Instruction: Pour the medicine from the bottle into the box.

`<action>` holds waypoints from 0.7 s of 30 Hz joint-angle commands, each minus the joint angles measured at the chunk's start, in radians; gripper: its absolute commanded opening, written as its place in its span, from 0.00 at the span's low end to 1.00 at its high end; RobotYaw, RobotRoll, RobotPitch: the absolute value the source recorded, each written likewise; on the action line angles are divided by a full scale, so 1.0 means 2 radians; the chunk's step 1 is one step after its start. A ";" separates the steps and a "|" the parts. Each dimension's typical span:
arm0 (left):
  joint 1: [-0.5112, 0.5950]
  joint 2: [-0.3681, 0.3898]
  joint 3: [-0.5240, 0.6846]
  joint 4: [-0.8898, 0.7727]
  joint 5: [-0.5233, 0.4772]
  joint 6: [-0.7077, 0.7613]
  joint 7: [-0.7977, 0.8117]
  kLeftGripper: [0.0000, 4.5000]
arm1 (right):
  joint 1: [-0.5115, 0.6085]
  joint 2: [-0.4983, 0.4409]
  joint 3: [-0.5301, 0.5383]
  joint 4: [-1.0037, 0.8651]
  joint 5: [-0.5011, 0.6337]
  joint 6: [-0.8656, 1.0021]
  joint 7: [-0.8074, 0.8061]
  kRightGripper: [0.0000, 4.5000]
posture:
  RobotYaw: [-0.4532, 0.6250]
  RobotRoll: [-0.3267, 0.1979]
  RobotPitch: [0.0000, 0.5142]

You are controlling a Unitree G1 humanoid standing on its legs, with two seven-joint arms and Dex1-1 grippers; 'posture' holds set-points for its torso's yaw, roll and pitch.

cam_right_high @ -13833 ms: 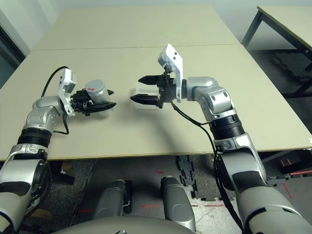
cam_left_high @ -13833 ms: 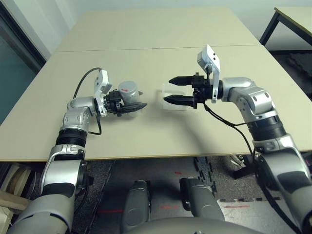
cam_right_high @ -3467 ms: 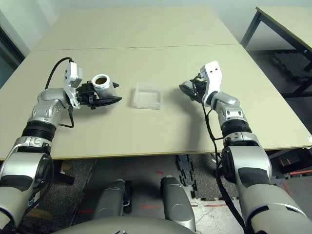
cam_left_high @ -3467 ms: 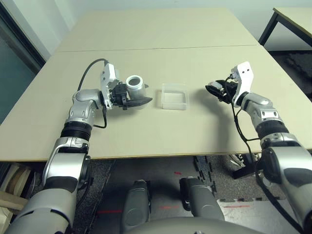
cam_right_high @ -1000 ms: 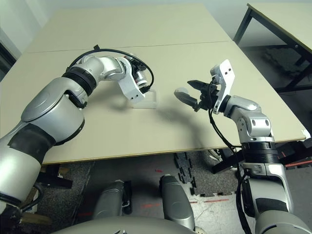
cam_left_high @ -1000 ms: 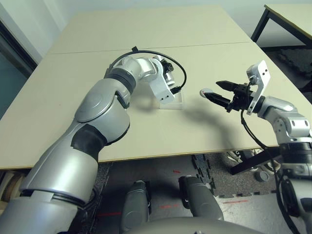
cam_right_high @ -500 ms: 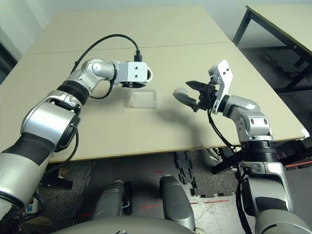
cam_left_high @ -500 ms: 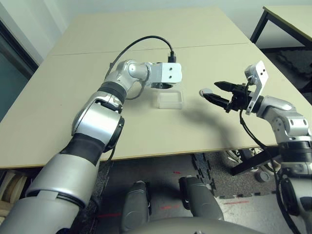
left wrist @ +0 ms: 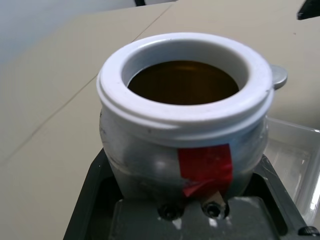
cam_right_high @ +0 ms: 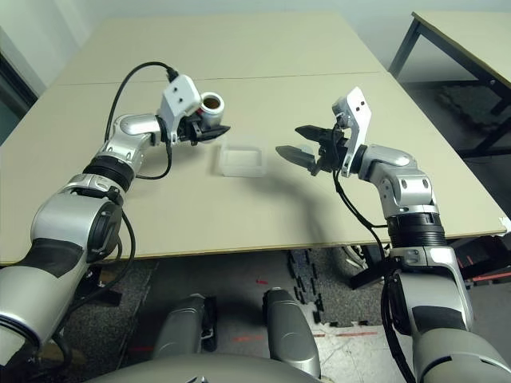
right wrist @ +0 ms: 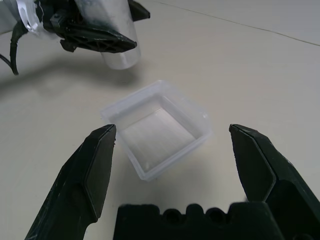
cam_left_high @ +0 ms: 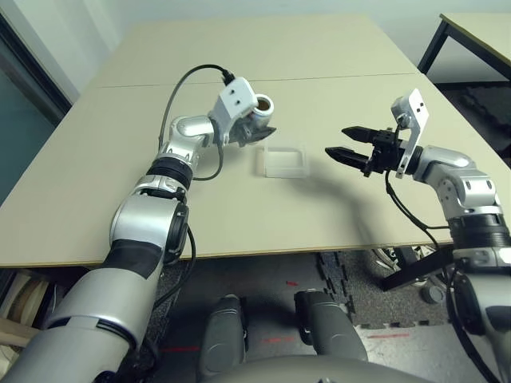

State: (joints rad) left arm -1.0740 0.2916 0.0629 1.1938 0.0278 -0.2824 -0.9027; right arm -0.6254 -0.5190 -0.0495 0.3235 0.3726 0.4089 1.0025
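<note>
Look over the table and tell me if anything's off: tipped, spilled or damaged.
Nothing looks spilled or broken. One oddity: the grey round cap lies loose on the table, off the bottle, whose mouth is open in the left gripper. The clear box sits flat on the table.

Beige table (cam_left_high: 231,215), clear box (cam_left_high: 285,162), grey cap (cam_right_high: 304,149)

Silver arms, black cables
</note>
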 commanded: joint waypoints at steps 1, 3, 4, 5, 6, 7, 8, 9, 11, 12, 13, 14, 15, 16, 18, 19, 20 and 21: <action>0.020 0.002 0.015 -0.024 -0.025 0.018 0.010 0.59 | -0.004 0.002 0.006 0.004 -0.003 -0.002 0.003 1.00 | 0.30 0.62 0.16; 0.040 -0.001 0.018 -0.041 -0.035 0.022 0.010 0.59 | -0.004 0.002 0.005 0.004 -0.003 -0.001 0.004 1.00 | 0.30 0.62 0.16; 0.046 -0.001 0.018 -0.047 -0.038 0.025 0.010 0.59 | -0.005 0.002 0.005 0.005 -0.003 -0.002 0.005 1.00 | 0.30 0.62 0.16; 0.051 -0.003 0.020 -0.055 -0.042 0.029 0.012 0.59 | -0.005 0.001 0.005 0.005 -0.003 -0.002 0.005 1.00 | 0.30 0.62 0.16; 0.055 -0.004 0.021 -0.061 -0.046 0.033 0.015 0.59 | -0.005 0.002 0.005 0.006 -0.003 -0.002 0.005 1.00 | 0.30 0.62 0.16; 0.059 -0.006 0.023 -0.068 -0.051 0.038 0.016 0.59 | -0.005 0.002 0.005 0.005 -0.003 -0.003 0.005 1.00 | 0.30 0.62 0.16; 0.063 -0.008 0.024 -0.075 -0.055 0.043 0.017 0.59 | -0.006 0.002 0.005 0.005 -0.003 -0.002 0.005 1.00 | 0.30 0.62 0.16; 0.067 -0.010 0.025 -0.081 -0.060 0.048 0.017 0.59 | -0.006 0.003 0.005 0.005 -0.003 -0.002 0.004 1.00 | 0.30 0.62 0.16; 0.071 -0.010 0.018 -0.089 -0.055 0.046 0.021 0.59 | -0.007 0.003 0.004 0.005 -0.002 -0.002 0.004 1.00 | 0.30 0.62 0.17; 0.071 -0.008 0.010 -0.090 -0.045 0.037 0.028 0.59 | -0.007 0.003 0.004 0.004 -0.002 -0.002 0.004 1.00 | 0.30 0.62 0.17; 0.070 -0.004 0.001 -0.089 -0.033 0.026 0.041 0.59 | -0.006 0.003 0.004 0.004 -0.002 -0.002 0.004 1.00 | 0.30 0.62 0.17; 0.064 0.000 -0.010 -0.084 -0.015 0.012 0.060 0.59 | -0.006 0.003 0.003 0.003 -0.002 -0.002 0.004 1.00 | 0.30 0.62 0.17; 0.056 0.004 -0.021 -0.077 0.001 0.003 0.079 0.59 | -0.006 0.002 0.003 0.003 -0.002 -0.002 0.004 1.00 | 0.30 0.62 0.17; 0.048 0.009 -0.035 -0.069 0.021 -0.011 0.100 0.59 | -0.007 0.002 0.002 0.004 -0.002 -0.003 0.004 1.00 | 0.30 0.62 0.17; 0.025 0.020 -0.078 -0.052 0.077 -0.043 0.143 0.59 | -0.009 0.001 -0.001 0.008 -0.002 -0.005 0.002 1.00 | 0.30 0.62 0.18; 0.010 0.024 -0.107 -0.042 0.113 -0.058 0.164 0.59 | -0.011 0.000 -0.002 0.011 -0.003 -0.006 0.001 1.00 | 0.30 0.62 0.18; -0.004 0.027 -0.133 -0.032 0.143 -0.072 0.183 0.59 | -0.013 -0.001 -0.003 0.013 -0.003 -0.007 0.001 1.00 | 0.30 0.62 0.18; -0.019 0.030 -0.161 -0.022 0.175 -0.081 0.204 0.59 | -0.015 -0.002 -0.004 0.017 -0.003 -0.008 0.001 1.00 | 0.30 0.62 0.18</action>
State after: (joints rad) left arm -1.0770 0.3463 -0.1856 1.1216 0.2779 -0.3971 -0.5514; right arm -0.6434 -0.5153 -0.0509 0.3458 0.3720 0.4036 1.0037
